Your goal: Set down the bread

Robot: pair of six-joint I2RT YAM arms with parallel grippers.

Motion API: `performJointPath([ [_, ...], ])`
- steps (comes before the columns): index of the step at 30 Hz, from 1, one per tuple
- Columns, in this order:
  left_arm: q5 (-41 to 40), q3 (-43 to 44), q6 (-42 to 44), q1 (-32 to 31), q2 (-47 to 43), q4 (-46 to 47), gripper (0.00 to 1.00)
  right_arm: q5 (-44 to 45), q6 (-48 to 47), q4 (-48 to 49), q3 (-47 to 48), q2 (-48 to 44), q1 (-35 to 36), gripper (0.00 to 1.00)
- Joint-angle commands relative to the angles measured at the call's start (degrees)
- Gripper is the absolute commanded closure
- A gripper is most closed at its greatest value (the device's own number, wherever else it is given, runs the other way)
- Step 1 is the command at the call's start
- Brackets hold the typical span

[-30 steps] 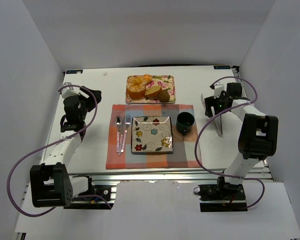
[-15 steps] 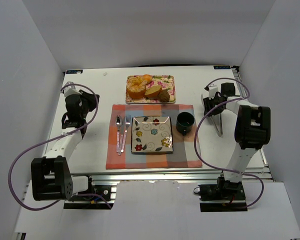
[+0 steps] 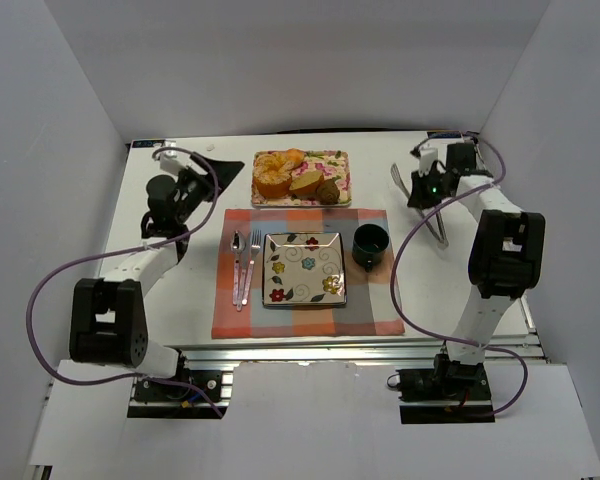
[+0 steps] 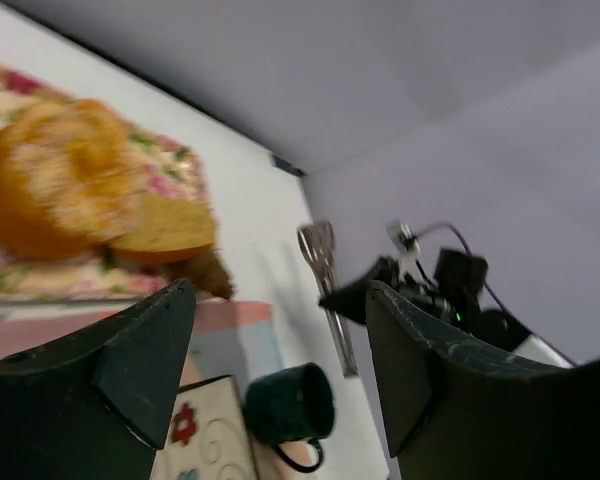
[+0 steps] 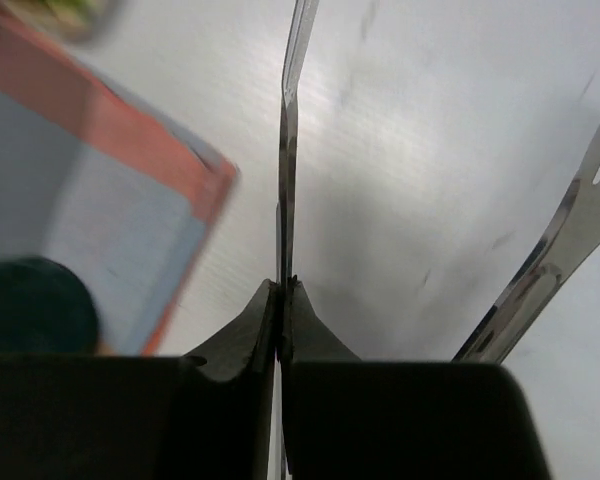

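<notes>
The bread (image 3: 305,181), a pale tan wedge with a golden crust, lies on the floral tray (image 3: 338,160) between an orange-glazed pastry (image 3: 274,173) and a dark muffin (image 3: 328,192). In the left wrist view the bread (image 4: 165,228) sits ahead, left of the open jaws. My left gripper (image 3: 200,182) (image 4: 280,300) hovers open left of the tray, holding nothing. My right gripper (image 3: 421,190) (image 5: 282,285) is shut on one thin arm of the metal tongs (image 3: 438,235) (image 5: 290,120) at the right of the table. The tongs' other arm splays off to the right.
A flowered square plate (image 3: 304,268) rests on the checked placemat (image 3: 230,310), with a spoon (image 3: 237,262) and fork (image 3: 252,262) to its left and a dark green mug (image 3: 370,245) (image 4: 290,405) to its right. White walls enclose the table on three sides.
My left gripper has swung back and right toward the tray. My right gripper has closed on the tongs and shifted toward the back, tilting them off the table.
</notes>
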Motion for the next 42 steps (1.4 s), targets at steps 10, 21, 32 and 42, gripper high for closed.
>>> performJointPath([
  [10, 5.2, 13.1, -7.0, -11.6, 7.8, 24.1, 0.14, -40.0, 52.6, 40.8, 16.0, -4.3, 7.1, 1.0],
  [21, 3.4, 18.0, -11.3, -16.1, 14.9, 32.5, 0.02, -33.7, 92.3, 74.6, 30.9, 5.9, 21.3, 1.0],
  [32, 5.3, 19.8, -11.9, -17.3, 16.1, 30.8, 0.02, -30.5, 97.6, 78.9, 29.1, 6.2, 26.4, 1.0],
  [42, 6.1, 20.9, -15.5, -18.2, 17.7, 33.7, 0.02, -30.1, 100.0, 81.1, 26.6, 6.6, 29.0, 1.0],
])
